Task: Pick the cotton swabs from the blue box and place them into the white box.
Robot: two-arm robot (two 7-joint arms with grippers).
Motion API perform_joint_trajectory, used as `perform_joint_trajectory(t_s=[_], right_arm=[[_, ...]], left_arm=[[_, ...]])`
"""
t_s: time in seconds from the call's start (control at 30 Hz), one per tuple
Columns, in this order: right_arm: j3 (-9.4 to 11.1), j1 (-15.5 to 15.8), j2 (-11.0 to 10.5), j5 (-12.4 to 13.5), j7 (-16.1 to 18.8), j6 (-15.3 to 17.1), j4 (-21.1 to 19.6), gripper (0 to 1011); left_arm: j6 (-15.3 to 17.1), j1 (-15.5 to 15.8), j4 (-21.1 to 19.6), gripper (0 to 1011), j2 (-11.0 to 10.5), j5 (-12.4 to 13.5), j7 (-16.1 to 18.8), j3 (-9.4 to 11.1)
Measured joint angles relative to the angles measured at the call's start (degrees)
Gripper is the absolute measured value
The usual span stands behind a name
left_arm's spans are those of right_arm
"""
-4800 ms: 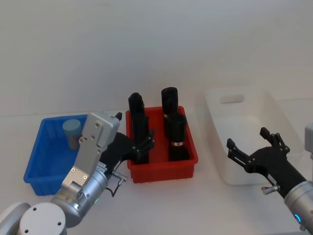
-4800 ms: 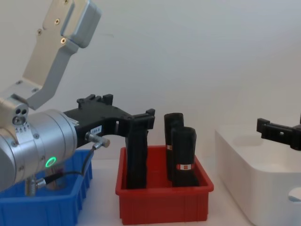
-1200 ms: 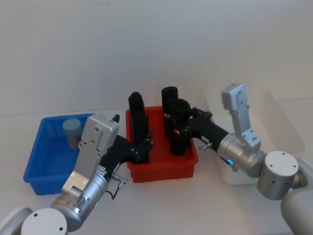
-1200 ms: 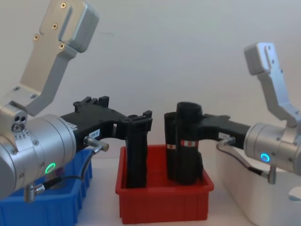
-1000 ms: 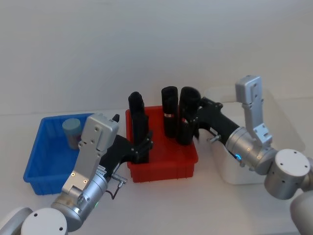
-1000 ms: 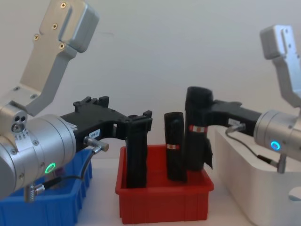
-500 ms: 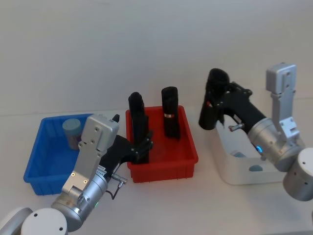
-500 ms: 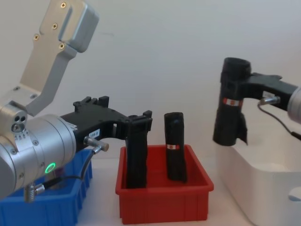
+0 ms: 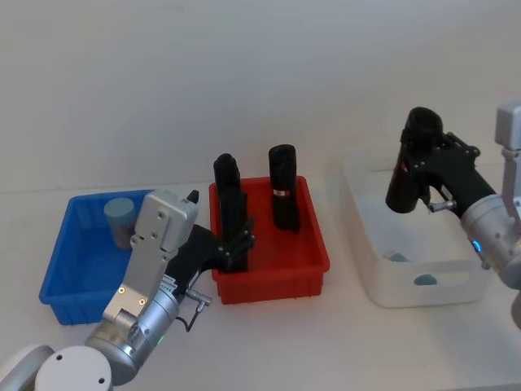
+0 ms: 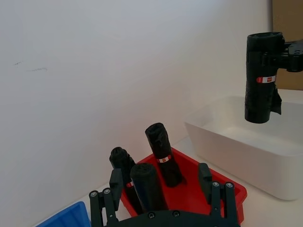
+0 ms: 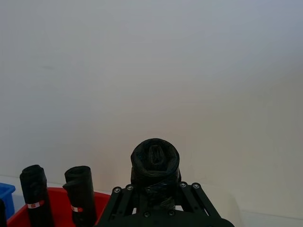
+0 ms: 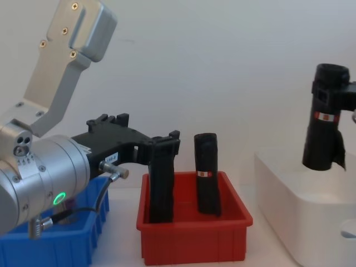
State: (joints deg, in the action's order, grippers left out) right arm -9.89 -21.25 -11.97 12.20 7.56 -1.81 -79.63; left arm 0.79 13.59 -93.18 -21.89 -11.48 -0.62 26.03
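White table: your right gripper [image 9: 411, 175] clenches a black pack [image 9: 409, 159] over the white box [image 9: 383, 289], not swabs. One swab jar [image 9: 120, 220] waits in the blue box [image 9: 61, 289]; your left gripper [image 9: 238, 244] hangs released by the red bin [image 9: 273, 285].

A robot test bench in a lab, by the look of it: a plain white surface [image 9: 269, 342] runs across the lower frame against a bare white wall [image 9: 244, 73] filling the upper half (no furniture or decoration on it). Three plastic sorting bins stand in a row, a blue box [image 9: 61, 273] at lower left, a red bin [image 9: 313, 261] in the centre, a white box [image 9: 366, 281] at right.
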Motion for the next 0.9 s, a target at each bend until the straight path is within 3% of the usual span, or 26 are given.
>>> perform_joint_trajectory(t_s=[0.2,0.43,0.47,0.77,0.9], right_arm=[[0.8,0.9,-0.8,0.1,-1.6,1.6,-1.1,360],[1.3,1.2,-1.2,0.2,-2.3,2.4,-1.4,550],[1.4,1.3,-1.3,0.2,-2.4,2.5,-1.4,618],[1.8,1.6,-1.5,0.2,-2.8,2.7,-1.7,900],[1.8,1.7,-1.6,0.3,-2.9,2.8,-1.8,977]], left_arm=[[0.0,0.0,0.0,1004,0.0,0.0,0.0,0.0],[0.0,0.0,0.0,1004,0.0,0.0,0.0,0.0],[0.0,0.0,0.0,1004,0.0,0.0,0.0,0.0],[0.0,0.0,0.0,1004,0.0,0.0,0.0,0.0],[0.0,0.0,0.0,1004,0.0,0.0,0.0,0.0]])
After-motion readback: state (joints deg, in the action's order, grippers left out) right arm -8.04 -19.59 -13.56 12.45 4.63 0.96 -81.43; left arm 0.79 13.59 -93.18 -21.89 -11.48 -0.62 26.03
